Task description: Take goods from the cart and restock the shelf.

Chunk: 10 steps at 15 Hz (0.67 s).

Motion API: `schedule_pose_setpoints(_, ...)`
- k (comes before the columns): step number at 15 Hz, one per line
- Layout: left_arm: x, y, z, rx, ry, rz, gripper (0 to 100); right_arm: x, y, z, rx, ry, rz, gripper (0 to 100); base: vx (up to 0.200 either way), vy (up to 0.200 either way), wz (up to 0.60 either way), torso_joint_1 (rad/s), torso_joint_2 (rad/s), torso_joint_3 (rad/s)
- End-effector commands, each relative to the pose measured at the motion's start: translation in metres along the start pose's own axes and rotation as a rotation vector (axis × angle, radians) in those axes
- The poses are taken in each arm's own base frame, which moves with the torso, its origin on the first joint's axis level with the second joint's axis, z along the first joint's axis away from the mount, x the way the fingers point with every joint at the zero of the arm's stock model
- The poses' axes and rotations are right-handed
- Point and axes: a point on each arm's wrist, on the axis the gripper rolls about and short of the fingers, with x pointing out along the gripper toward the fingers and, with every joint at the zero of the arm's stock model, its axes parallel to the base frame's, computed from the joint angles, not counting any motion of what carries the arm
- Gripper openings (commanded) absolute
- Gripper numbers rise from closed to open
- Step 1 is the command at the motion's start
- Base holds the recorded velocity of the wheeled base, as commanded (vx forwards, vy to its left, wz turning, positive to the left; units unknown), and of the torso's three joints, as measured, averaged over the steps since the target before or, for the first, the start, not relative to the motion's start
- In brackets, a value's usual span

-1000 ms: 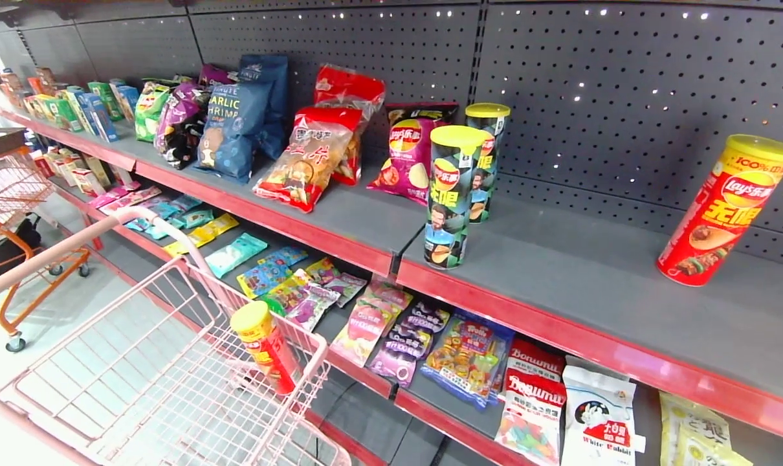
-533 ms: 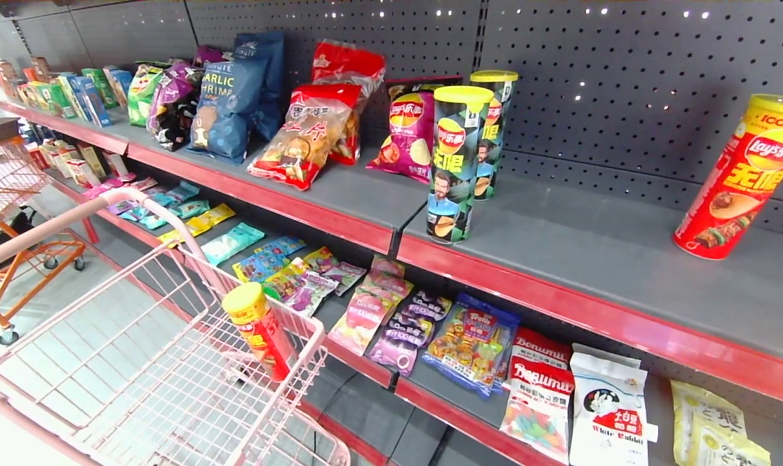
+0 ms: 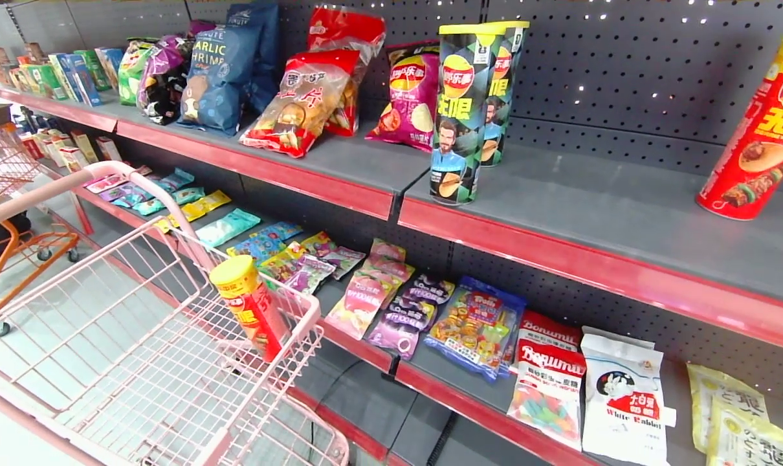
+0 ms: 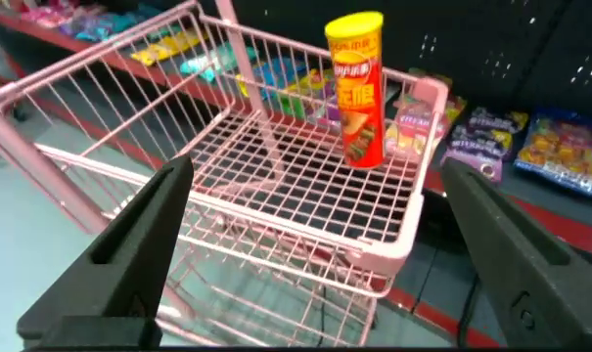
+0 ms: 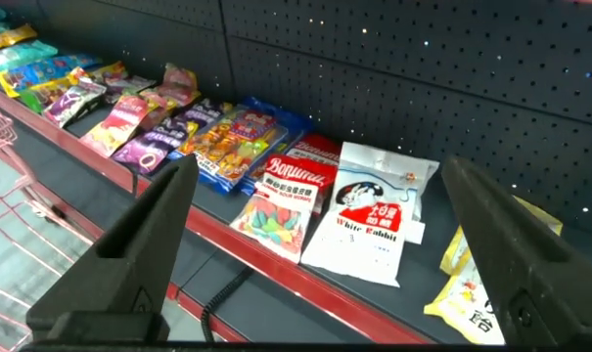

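- The can point(image 4: 359, 88), red with a yellow lid, stands upright in the far corner of the pink wire cart point(image 4: 413, 240). It is close against the cart's wire wall.
- My left gripper point(image 4: 317, 171) hangs above the cart's near edge with its fingers spread wide and nothing between them. The can is ahead of it and well apart, a little toward one finger.
- My right gripper point(image 5: 320, 168) is also spread wide and empty. Bags point(image 5: 286, 200) on the lower shelf lie ahead of and below it.
- From the head camera, the upper shelf point(image 3: 592, 213) has bare grey space between two dark cans point(image 3: 459, 116) and a matching red can point(image 3: 754, 142).
- I judge the pick has not started.
- Next, I think the left gripper should travel forward and down to straddle the can's middle, then close. The can is tall and may tip if nudged.
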Motion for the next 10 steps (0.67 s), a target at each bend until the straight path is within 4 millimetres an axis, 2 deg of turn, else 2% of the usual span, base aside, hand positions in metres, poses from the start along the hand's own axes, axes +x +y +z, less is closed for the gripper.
schedule_pose_setpoints(1,0.035,0.0,0.136,-0.192,-0.026,0.029,100,0.0,0.0,0.0,-0.002,0.001,0.0,100,0.0,0.0,0.0,-0.036,0.1,0.061)
schedule_pose_setpoints(2,0.071,-0.002,0.176,-0.256,0.001,0.049,100,0.0,0.0,0.0,-0.002,0.001,0.0,100,0.0,0.0,0.0,0.0,0.0,0.0)
schedule_pose_setpoints(3,0.115,-0.004,0.182,-0.251,0.109,0.061,100,0.0,0.0,0.0,0.0,0.001,0.0,100,0.0,0.0,0.0,0.0,0.0,0.0)
schedule_pose_setpoints(4,0.151,-0.006,0.172,-0.241,0.197,0.057,100,0.0,0.0,0.0,0.0,0.001,0.0,100,0.0,0.0,0.0,0.0,0.0,0.0)
schedule_pose_setpoints(6,0.229,-0.01,0.128,-0.235,0.255,0.039,100,0.0,0.0,0.0,0.0,0.001,0.0,100,0.0,0.0,0.0,0.0,0.0,0.0)
schedule_pose_setpoints(7,0.253,-0.01,0.11,-0.223,0.243,0.015,100,0.0,0.0,0.0,-0.002,0.001,0.0,100,0.0,0.0,0.0,0.0,0.0,0.0)
schedule_pose_setpoints(8,0.28,-0.009,0.081,-0.172,0.26,-0.046,100,0.0,0.0,0.0,-0.002,0.001,0.0,100,0.0,0.0,0.0,0.0,0.0,0.0)
schedule_pose_setpoints(9,0.289,-0.01,0.06,-0.122,0.307,-0.123,100,0.0,0.0,0.0,-0.003,0.001,0.0,100,0.0,0.0,0.0,0.0,0.0,0.0)
schedule_pose_setpoints(10,0.29,-0.013,0.042,-0.111,0.377,-0.21,100,0.0,0.0,0.0,-0.003,0.001,0.0,100,0.0,0.0,0.0,0.0,0.0,0.0)
